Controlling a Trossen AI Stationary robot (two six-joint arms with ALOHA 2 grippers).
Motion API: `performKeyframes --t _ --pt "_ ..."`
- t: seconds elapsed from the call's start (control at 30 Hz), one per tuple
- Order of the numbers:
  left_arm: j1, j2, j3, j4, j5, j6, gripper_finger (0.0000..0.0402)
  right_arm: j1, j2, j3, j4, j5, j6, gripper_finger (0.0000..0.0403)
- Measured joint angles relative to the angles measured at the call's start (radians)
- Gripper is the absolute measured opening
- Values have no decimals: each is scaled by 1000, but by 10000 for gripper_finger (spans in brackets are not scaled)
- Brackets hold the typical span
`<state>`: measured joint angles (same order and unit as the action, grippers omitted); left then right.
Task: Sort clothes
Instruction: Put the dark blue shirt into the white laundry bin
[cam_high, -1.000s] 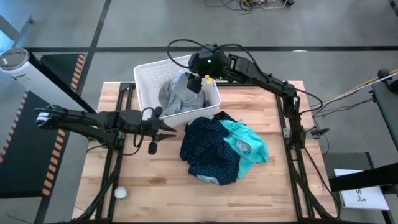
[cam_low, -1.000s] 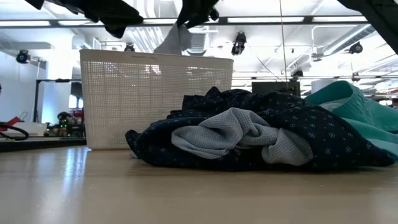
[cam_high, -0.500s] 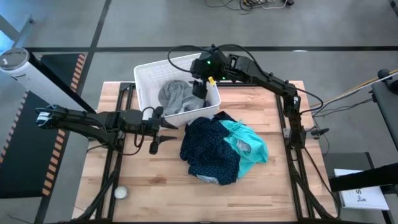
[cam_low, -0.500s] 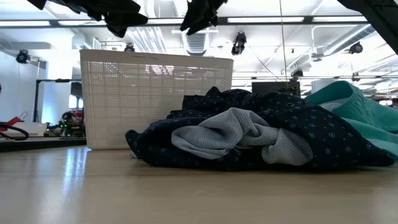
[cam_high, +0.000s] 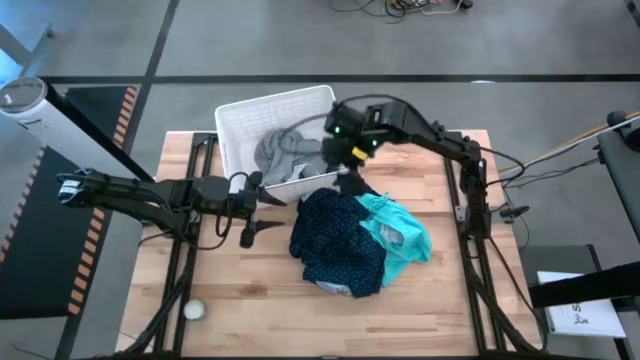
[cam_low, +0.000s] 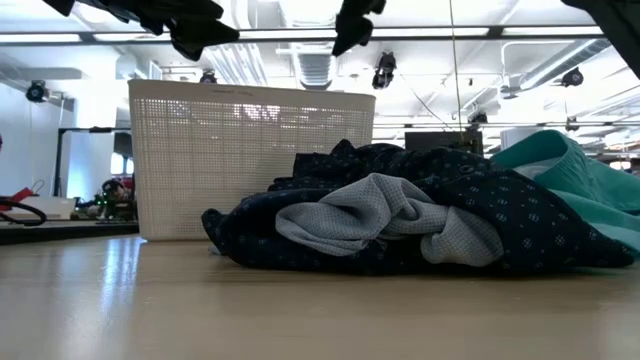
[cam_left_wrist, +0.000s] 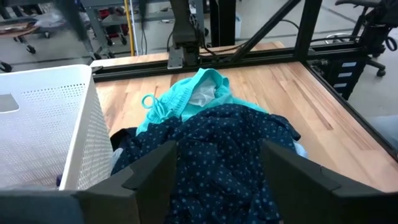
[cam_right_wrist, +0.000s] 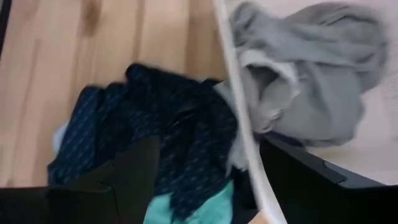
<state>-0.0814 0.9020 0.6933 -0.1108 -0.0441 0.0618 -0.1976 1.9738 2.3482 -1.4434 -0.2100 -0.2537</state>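
A white basket (cam_high: 240, 122) stands at the table's far side with a grey garment (cam_high: 288, 155) lying inside it. On the wood beside it lies a pile of clothes: a navy dotted garment (cam_high: 335, 240), a teal one (cam_high: 400, 228) resting on its right part, and a light grey mesh piece (cam_low: 385, 212) tucked into the front. My right gripper (cam_high: 345, 152) hovers open above the basket's right rim (cam_right_wrist: 239, 124), touching nothing. My left gripper (cam_high: 262, 212) stands open, level, left of the pile, facing the navy garment (cam_left_wrist: 217, 134).
A small white ball (cam_high: 193, 310) lies near the table's near left corner. Bare wood stretches along the near edge (cam_high: 300, 320) and right of the pile. The basket's mesh wall (cam_left_wrist: 87, 137) stands close beside my left gripper.
The grey garment, which hung from my right gripper above the basket a second ago, has dropped and now lies in the basket. My right gripper has since moved toward the table's right and near edges, over the basket's right rim.
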Motion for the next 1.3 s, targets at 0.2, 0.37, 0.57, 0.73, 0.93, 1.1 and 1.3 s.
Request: performKeyframes --t 0.2,0.37,0.57,0.73,0.93,1.1,1.3 --pt "0 0 0 -3 0 3 211 105 -6 -13 -17 -4 9 249" --pt "0 -1 0 -15 0 5 206 144 -6 -114 -7 0 48 251" --pt "0 -1 0 -23 0 7 213 154 -52 -354 123 -9 55 237" --pt "0 -1 0 -28 0 7 223 160 -161 -575 290 -52 101 221" --pt "0 -1 0 -28 0 7 225 189 -361 -845 552 -52 211 208" --pt "0 -2 0 -24 0 10 216 216 -531 -1089 833 -52 305 199" --pt "0 -2 0 -23 0 14 210 237 -669 -1322 1111 -52 419 191"
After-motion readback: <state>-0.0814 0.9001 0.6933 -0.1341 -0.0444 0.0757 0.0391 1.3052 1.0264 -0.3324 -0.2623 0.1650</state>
